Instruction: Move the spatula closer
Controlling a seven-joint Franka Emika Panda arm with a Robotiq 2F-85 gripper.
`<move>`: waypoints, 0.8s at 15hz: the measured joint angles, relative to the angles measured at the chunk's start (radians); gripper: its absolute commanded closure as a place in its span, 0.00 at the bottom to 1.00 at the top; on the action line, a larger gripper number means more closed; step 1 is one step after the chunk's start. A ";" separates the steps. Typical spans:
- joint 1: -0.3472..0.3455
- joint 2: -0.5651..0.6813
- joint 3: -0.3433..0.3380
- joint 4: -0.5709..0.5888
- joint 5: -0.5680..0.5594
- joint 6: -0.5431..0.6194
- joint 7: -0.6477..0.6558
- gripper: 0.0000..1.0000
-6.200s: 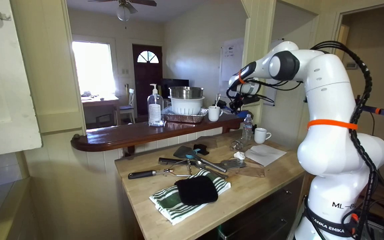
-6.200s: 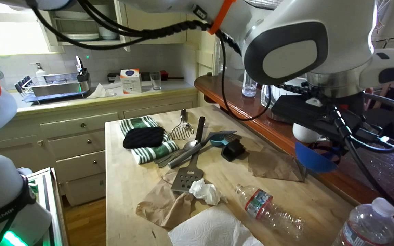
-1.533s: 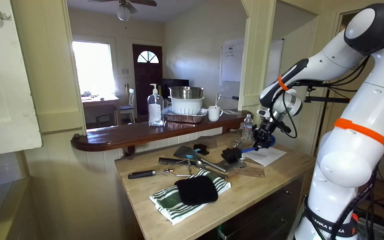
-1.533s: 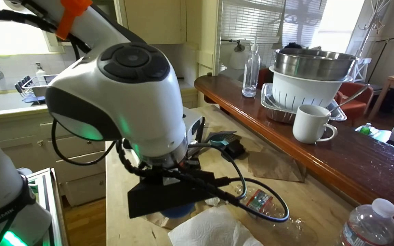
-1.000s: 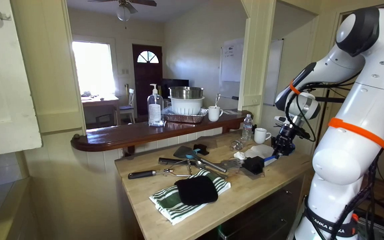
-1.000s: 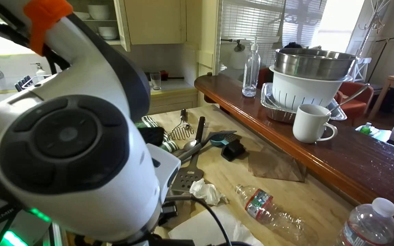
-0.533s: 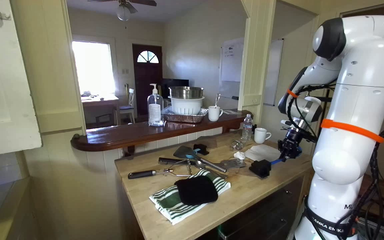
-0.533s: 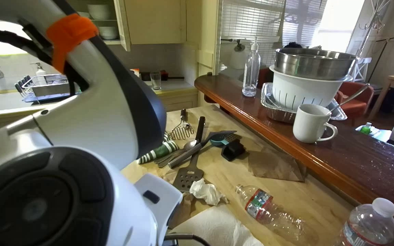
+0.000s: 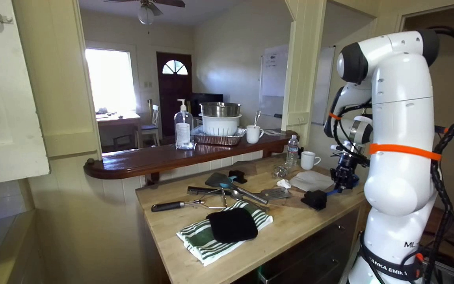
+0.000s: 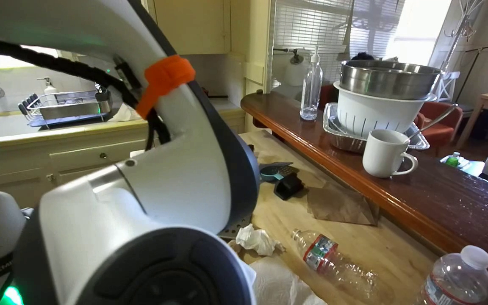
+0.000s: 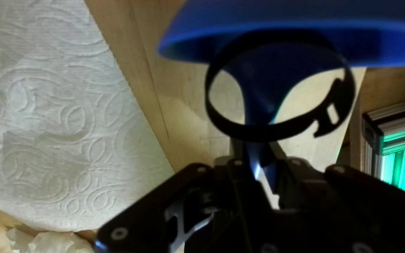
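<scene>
My gripper (image 9: 342, 185) is shut on the blue handle of a utensil (image 9: 332, 192), low over the right part of the wooden counter. The handle shows between the fingers in the wrist view (image 11: 257, 151). The utensil's wide flared blue end (image 11: 294, 38) and a black ring (image 11: 255, 133) are there too. Its black end (image 9: 314, 200) points left, at or just above the counter; I cannot tell which. A metal slotted spatula (image 9: 276, 192) lies left of it, mostly hidden by the arm in an exterior view (image 10: 237, 226). A dark-bladed spatula (image 9: 217, 180) with a steel handle lies further left.
A paper towel (image 11: 65, 133) lies beside the gripper. Crumpled tissue (image 10: 257, 240), a lying bottle (image 10: 322, 253), an upright bottle (image 9: 292, 152) and a mug (image 9: 308, 160) stand behind. A striped towel (image 9: 211, 242) lies in front. A raised wooden ledge (image 9: 160, 159) runs along the back.
My gripper has come down from above the ledge to the counter, then moved right with the blue utensil still held. The brown paper by the slotted spatula mostly no longer shows where it lay.
</scene>
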 measured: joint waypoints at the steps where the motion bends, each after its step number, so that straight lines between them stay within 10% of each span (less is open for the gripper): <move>1: -0.061 0.026 0.066 0.018 0.007 0.000 0.000 0.96; 4: -0.216 0.080 0.222 0.070 0.033 -0.016 0.000 0.96; 5: -0.255 0.080 0.256 0.077 0.033 -0.022 0.000 0.58; 12: -0.323 -0.005 0.364 0.083 -0.033 0.051 0.168 0.12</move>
